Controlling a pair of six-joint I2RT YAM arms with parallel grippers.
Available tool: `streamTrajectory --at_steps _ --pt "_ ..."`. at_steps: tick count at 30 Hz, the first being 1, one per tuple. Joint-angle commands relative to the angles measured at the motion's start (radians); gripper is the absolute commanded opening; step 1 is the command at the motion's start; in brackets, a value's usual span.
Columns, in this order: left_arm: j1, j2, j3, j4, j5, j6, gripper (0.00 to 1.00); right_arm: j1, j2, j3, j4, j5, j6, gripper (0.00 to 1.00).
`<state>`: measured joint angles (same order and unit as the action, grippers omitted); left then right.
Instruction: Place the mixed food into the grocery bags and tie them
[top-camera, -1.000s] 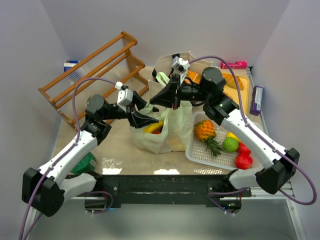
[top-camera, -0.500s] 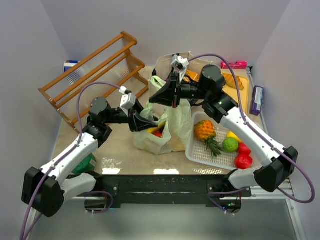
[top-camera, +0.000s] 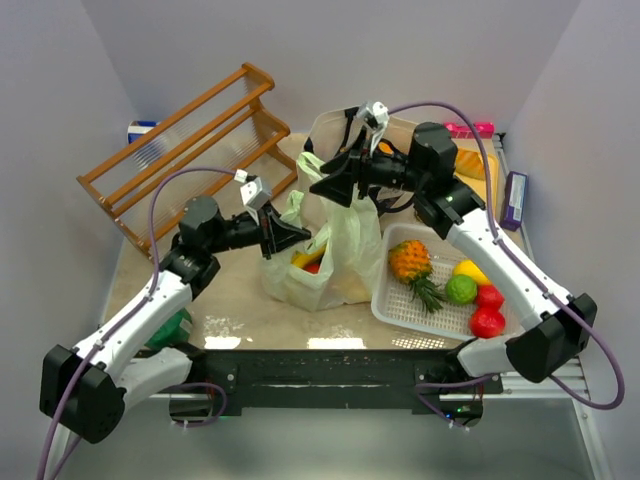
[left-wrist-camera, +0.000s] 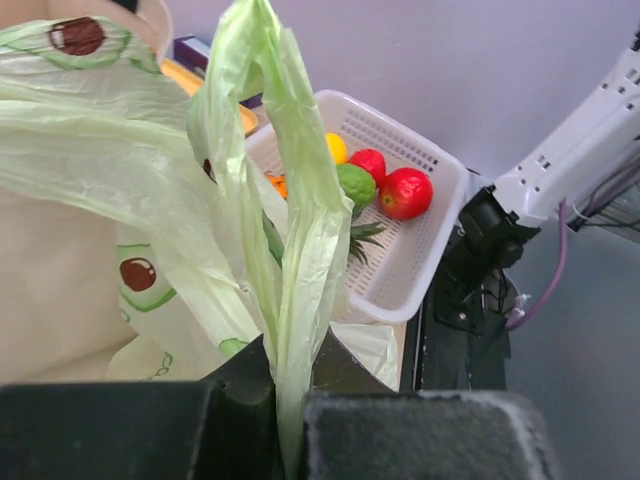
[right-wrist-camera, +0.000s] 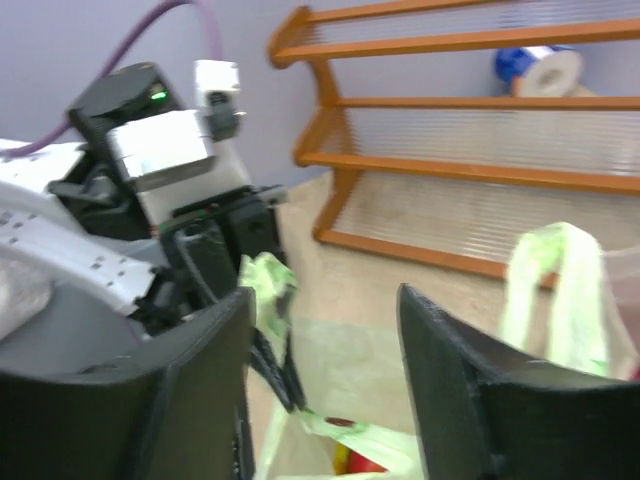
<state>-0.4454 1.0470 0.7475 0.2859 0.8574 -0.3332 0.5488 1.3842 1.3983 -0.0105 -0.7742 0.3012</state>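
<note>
While the left hand (left-wrist-camera: 290, 405) pinches one handle of the thin, translucent pale green bag (top-camera: 345, 255), slumped on the desk (top-camera: 235, 290) beside the white basket (top-camera: 400, 305), the right hand (right-wrist-camera: 325, 390) gapes empty.

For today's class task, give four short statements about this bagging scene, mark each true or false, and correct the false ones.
1. The left gripper is shut on a loop handle of the pale green bag. True.
2. The right gripper is gripping the bag. False: its jaws stand open with nothing between them.
3. The pineapple lies in the white mesh basket. True.
4. The wooden rack stands at the table's right side. False: it stands at the back left.
</note>
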Motion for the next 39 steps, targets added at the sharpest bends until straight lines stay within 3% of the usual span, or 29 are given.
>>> streamTrajectory --at_steps 1,2,4,7,15,22,27,30,31,39 --pt "0.005 -0.041 0.023 -0.060 -0.124 -0.024 0.00 -0.053 -0.042 0.050 -0.068 0.121 -0.123 0.76" --pt "0.005 -0.042 0.026 -0.079 -0.151 -0.036 0.00 -0.067 -0.039 0.050 -0.071 0.131 -0.134 0.83" --pt "0.007 -0.041 0.032 -0.088 -0.172 -0.049 0.00 -0.070 -0.025 0.056 -0.101 0.205 -0.195 0.87" --pt "0.011 -0.022 0.044 -0.094 -0.166 -0.064 0.00 -0.069 0.015 0.079 -0.147 0.385 -0.289 0.88" --pt "0.020 0.008 0.085 -0.134 -0.166 -0.069 0.00 -0.052 0.056 0.039 -0.131 0.470 -0.477 0.90" --pt "0.037 0.022 0.104 -0.154 -0.169 -0.064 0.00 0.028 0.030 -0.064 -0.092 0.530 -0.542 0.92" --pt "0.042 0.031 0.122 -0.175 -0.167 -0.059 0.00 0.095 0.047 -0.104 -0.077 0.708 -0.568 0.94" --pt "0.045 0.033 0.136 -0.201 -0.173 -0.050 0.00 0.097 0.075 -0.105 -0.062 0.877 -0.556 0.83" --pt "0.047 0.034 0.138 -0.209 -0.178 -0.047 0.00 0.096 0.067 -0.114 -0.042 0.907 -0.554 0.72" --pt "0.082 0.010 0.164 -0.258 -0.227 -0.069 0.00 0.097 -0.071 -0.272 0.096 0.949 -0.507 0.38"
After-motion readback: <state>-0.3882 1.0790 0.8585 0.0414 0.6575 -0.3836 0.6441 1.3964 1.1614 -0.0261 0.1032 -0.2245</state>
